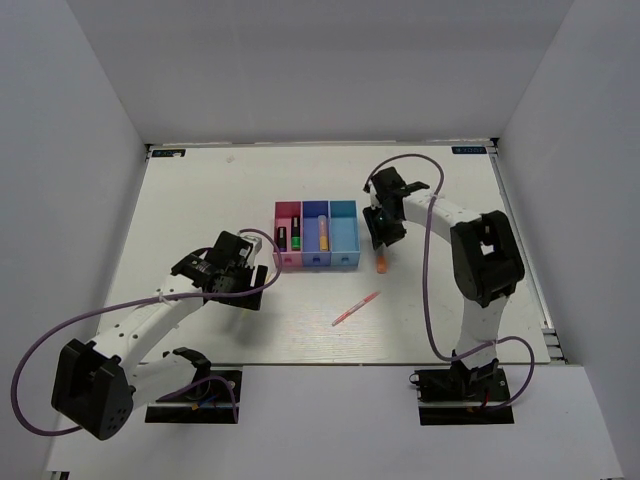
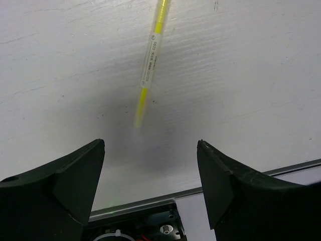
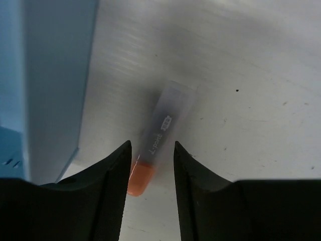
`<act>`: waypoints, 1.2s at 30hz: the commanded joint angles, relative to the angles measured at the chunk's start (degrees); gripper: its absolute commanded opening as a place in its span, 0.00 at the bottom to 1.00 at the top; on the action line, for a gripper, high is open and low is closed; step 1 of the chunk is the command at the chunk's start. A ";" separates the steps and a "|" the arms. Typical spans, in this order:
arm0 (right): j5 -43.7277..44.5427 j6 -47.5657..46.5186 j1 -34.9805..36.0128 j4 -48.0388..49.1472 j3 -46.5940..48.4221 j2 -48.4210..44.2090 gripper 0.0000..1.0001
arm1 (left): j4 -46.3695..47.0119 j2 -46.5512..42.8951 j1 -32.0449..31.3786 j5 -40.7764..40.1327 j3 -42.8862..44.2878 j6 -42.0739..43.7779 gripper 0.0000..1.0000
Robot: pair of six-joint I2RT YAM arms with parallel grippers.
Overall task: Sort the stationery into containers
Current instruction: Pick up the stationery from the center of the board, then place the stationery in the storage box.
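The containers are three joined bins, pink (image 1: 288, 236), blue-violet (image 1: 316, 236) and cyan (image 1: 343, 236). Dark markers lie in the pink bin and an orange-and-yellow piece in the blue-violet one. An orange-capped highlighter (image 1: 382, 263) (image 3: 159, 138) lies on the table just right of the cyan bin (image 3: 45, 75). My right gripper (image 1: 383, 238) (image 3: 152, 150) hovers over it, jaws partly open on either side of its cap end. A thin pink pen (image 1: 356, 309) lies nearer the front. My left gripper (image 1: 256, 262) (image 2: 150, 145) is wide open, with a thin pale-yellow stick (image 2: 149, 68) ahead of its fingertips.
White walls enclose the table on three sides. The left arm's base and the table's metal front edge (image 2: 150, 201) show below the left fingers. The right arm arches over the table's right half.
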 commanded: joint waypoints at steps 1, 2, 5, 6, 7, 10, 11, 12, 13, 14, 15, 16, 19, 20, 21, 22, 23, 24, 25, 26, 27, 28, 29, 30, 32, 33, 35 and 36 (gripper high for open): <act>2.36 0.38 0.25 -2.17 1.65 0.19 0.44 | 0.81 -1.61 0.32 1.39 0.45 0.38 0.84; 2.62 0.64 0.25 -2.25 2.09 1.32 0.47 | 0.81 -1.44 0.32 1.56 0.45 0.64 0.84; 4.03 0.82 0.25 -2.08 1.92 2.83 0.47 | 0.72 -1.53 0.32 1.65 0.54 0.82 0.84; 3.95 1.00 0.17 -1.99 1.84 3.61 0.47 | 0.72 -1.53 0.32 1.74 0.54 0.82 0.84; 3.95 1.00 0.17 -1.99 1.75 4.05 0.47 | 0.72 -1.70 0.32 1.74 0.45 0.91 0.84; 3.95 1.26 0.25 -2.43 1.13 5.55 0.44 | 0.90 -1.62 0.32 1.82 0.54 0.91 0.84; 3.68 1.35 0.08 -2.34 1.04 5.81 0.44 | 0.81 -1.61 0.32 1.82 0.63 0.91 0.84; 3.42 1.61 0.25 -2.69 1.04 6.51 0.44 | 0.72 -1.70 0.41 1.82 0.45 1.00 0.84; 2.90 2.40 0.08 -2.96 0.87 7.30 0.44 | 0.72 -1.70 0.32 1.82 0.45 1.08 0.84; 2.28 2.58 -0.18 -3.05 0.78 7.83 0.44 | 0.72 -1.62 0.24 1.82 0.54 1.00 0.84; 2.02 2.75 -0.01 -3.05 0.69 7.92 0.43 | 0.99 -1.61 0.32 1.82 0.45 1.00 0.84; 1.49 3.10 -0.10 -3.05 0.52 8.19 0.41 | 0.81 -1.70 0.32 1.82 0.36 1.00 0.84; 1.48 3.11 -0.36 -3.66 0.78 7.32 0.26 | 0.72 -1.70 0.41 1.82 0.45 1.00 0.84; 1.66 3.02 -0.36 -3.66 0.78 6.79 0.21 | 0.72 -1.79 0.32 1.82 0.36 1.00 0.84; 2.53 2.93 -0.71 -3.92 0.69 6.26 0.09 | 0.72 -1.53 0.24 1.82 0.36 1.00 0.84; 2.71 2.06 -0.80 -3.93 0.78 3.38 0.06 | 0.81 -1.61 0.24 1.82 0.36 1.00 0.84; 3.06 1.62 -0.97 -3.58 0.87 1.96 0.04 | 0.72 -1.79 0.32 1.82 0.36 1.00 0.84; 3.24 1.09 -0.98 -3.49 1.04 0.64 0.01 | 0.72 -1.70 0.32 1.82 0.45 1.00 0.84; 2.98 -0.22 -0.89 -3.22 1.22 -3.81 0.01 | 0.72 -1.79 0.24 1.82 0.36 1.00 0.84; 1.33 -0.76 -0.89 -3.57 1.65 -5.24 0.00 | 0.90 -1.70 0.32 1.82 0.54 1.00 0.84; -2.17 -1.80 -0.89 -3.66 3.14 -7.69 0.00 | 0.90 -1.70 0.32 1.82 0.54 0.91 0.84; -3.69 -1.82 -0.80 -4.44 3.94 -8.85 0.00 | 0.99 -1.53 0.32 1.82 0.63 0.91 0.84; -7.96 -1.99 -0.71 -5.15 4.81 -10.51 0.00 | 0.73 -1.70 0.32 1.82 0.54 0.91 0.84; -12.01 -1.90 -0.45 -5.42 7.52 -11.66 0.00 | 0.72 -1.62 0.32 1.82 0.63 1.00 0.84; -19.14 -1.38 0.07 -5.51 9.99 -11.41 0.00 | 0.90 -1.61 0.32 1.82 0.36 0.91 0.84; -21.69 -0.68 0.25 -5.16 11.92 -10.63 0.00 | 0.99 -1.44 0.24 1.82 0.36 0.91 0.84; -27.94 1.86 1.31 -3.06 14.56 -6.61 0.00 | 0.99 -1.53 0.24 1.82 0.19 0.91 0.84; -29.44 2.92 1.57 -0.17 15.19 -5.71 0.00 | 0.90 -1.35 0.32 1.82 0.28 0.82 0.84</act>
